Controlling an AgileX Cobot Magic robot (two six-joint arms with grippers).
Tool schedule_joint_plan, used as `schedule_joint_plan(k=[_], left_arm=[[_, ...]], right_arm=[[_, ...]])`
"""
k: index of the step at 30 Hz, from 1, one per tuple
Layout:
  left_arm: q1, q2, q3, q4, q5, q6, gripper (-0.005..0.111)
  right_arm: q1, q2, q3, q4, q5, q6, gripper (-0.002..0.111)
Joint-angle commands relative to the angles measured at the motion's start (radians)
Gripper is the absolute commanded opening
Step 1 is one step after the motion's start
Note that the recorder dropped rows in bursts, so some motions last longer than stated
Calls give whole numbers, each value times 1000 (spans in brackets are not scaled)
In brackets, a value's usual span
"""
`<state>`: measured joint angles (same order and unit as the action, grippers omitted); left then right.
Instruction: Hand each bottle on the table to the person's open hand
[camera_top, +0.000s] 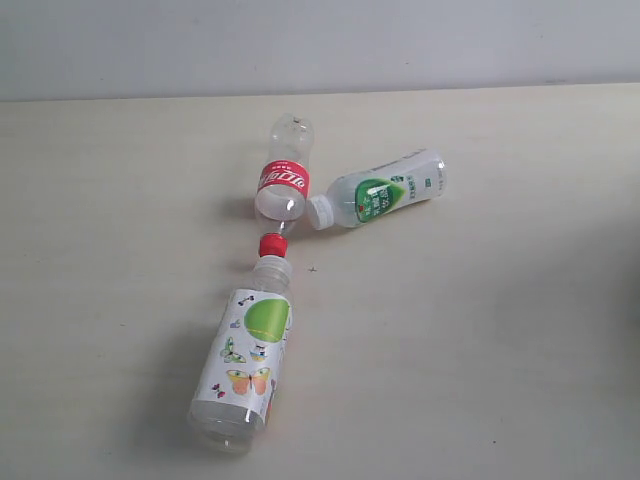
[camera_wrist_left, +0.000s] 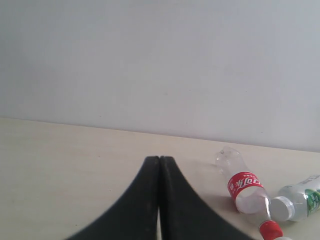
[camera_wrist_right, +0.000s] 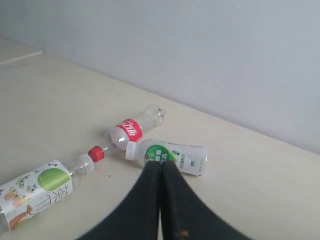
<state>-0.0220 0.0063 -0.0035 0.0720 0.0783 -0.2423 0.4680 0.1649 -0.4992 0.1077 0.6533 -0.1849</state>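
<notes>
A pale grey wall (camera_top: 320, 40) backs the beige wood-grain table (camera_top: 480, 330), where three plastic bottles lie on their sides with their necks drawn together. The left pincer (camera_wrist_left: 159, 162) has its two black fingers pressed flat together, pinching nothing. The clear bottle with the red label (camera_wrist_left: 245, 187) lies beyond its tips and off to one side, well apart from them. The right pincer (camera_wrist_right: 161, 165) is likewise pressed together and empty. The clear bottle with the green-white label (camera_wrist_right: 172, 156) lies past its tips and well below them, not touching them. The large bottle with the butterfly label (camera_wrist_right: 40, 187) lies farther out to that pincer's side, its neck just beside the red cap (camera_wrist_right: 96, 153) of the red-labelled one.
</notes>
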Motion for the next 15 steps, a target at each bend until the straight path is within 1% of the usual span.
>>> schedule_joint_plan(k=[1,8,11,15], left_arm=[[2,-6,4,3,-1,1,0],[2,-6,4,3,1,1,0],[2,-6,4,3,1,1,0],[2,-6,4,3,1,1,0]], right_arm=[[3,-78,5,-21,1,-5,1],[3,-165,28,-24,16,-5,1],[3,-165,78,-34,-35,-5,1],[9,-165,88,-33,-51,-2,1]])
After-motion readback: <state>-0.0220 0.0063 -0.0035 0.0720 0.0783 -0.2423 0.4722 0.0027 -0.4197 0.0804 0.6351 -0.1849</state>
